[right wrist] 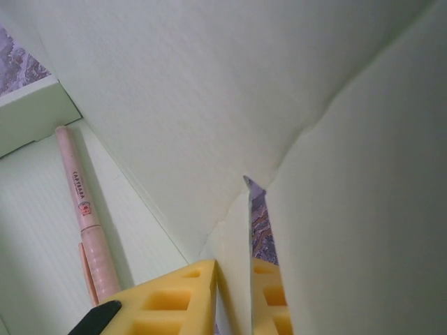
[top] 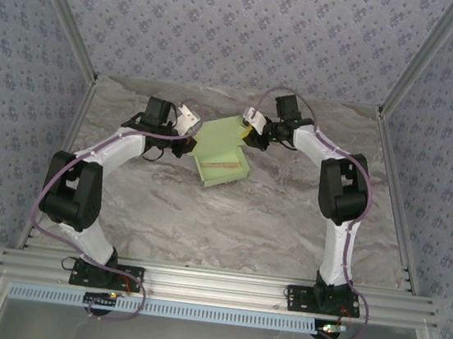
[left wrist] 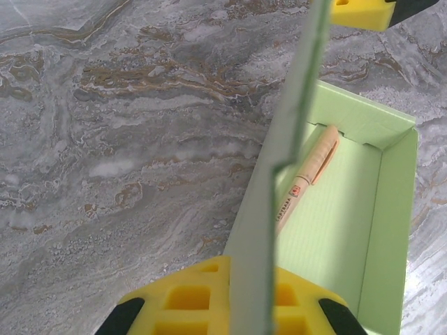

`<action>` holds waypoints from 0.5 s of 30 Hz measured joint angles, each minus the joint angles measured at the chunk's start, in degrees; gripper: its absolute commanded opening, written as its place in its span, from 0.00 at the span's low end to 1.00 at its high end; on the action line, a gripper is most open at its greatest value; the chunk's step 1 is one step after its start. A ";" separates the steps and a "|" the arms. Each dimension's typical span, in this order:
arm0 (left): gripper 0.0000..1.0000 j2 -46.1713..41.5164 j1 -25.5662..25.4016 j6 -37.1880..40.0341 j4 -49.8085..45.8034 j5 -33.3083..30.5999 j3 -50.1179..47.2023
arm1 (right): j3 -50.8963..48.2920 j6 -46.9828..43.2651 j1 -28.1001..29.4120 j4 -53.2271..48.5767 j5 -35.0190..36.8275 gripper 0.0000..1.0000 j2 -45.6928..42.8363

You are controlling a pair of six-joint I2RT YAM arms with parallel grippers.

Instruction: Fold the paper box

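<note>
The paper box point(top: 216, 141) is pale green card, lying half-formed at the table's middle back with a raised flap. My left gripper point(top: 193, 131) holds its left edge. In the left wrist view that gripper point(left wrist: 251, 283) is shut on an upright wall of the paper box point(left wrist: 342, 230), seen edge-on between the yellow pads. My right gripper point(top: 250, 131) is at the box's back right corner. In the right wrist view it point(right wrist: 234, 296) has a narrow card flap between its still open yellow pads, with the large panel of the paper box point(right wrist: 209, 84) overhead.
A tan pen point(top: 221, 163) lies inside the box tray, also seen as the pen point(left wrist: 307, 174) along the inner wall and the pen point(right wrist: 80, 209) at the left. A marbled grey tabletop point(top: 229, 219) surrounds the box, with patterned walls on three sides.
</note>
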 measured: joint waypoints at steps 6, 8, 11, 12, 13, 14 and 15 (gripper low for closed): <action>0.00 0.00 -0.20 -1.57 0.09 -1.86 0.00 | -0.31 8.50 2.21 2.38 7.15 0.11 -0.07; 0.00 0.00 -0.52 -2.82 0.02 -3.17 0.00 | -1.75 13.27 3.93 4.55 12.28 0.11 -0.70; 0.00 0.00 -0.81 -5.35 0.17 -5.18 0.00 | -3.69 21.62 7.52 6.93 23.15 0.10 -2.43; 0.00 0.00 -0.90 -6.34 0.35 -5.81 0.00 | -3.82 24.90 8.92 7.04 27.43 0.10 -2.80; 0.00 0.00 -0.94 -7.19 0.52 -6.21 0.00 | -3.82 28.13 10.16 7.08 31.39 0.10 -2.97; 0.00 0.00 -1.07 -8.22 0.76 -6.71 0.00 | -3.82 31.52 11.37 7.06 35.34 0.10 -3.04; 0.00 0.00 -1.22 -9.16 0.92 -7.34 0.00 | -3.80 34.99 12.68 6.84 39.36 0.11 -3.06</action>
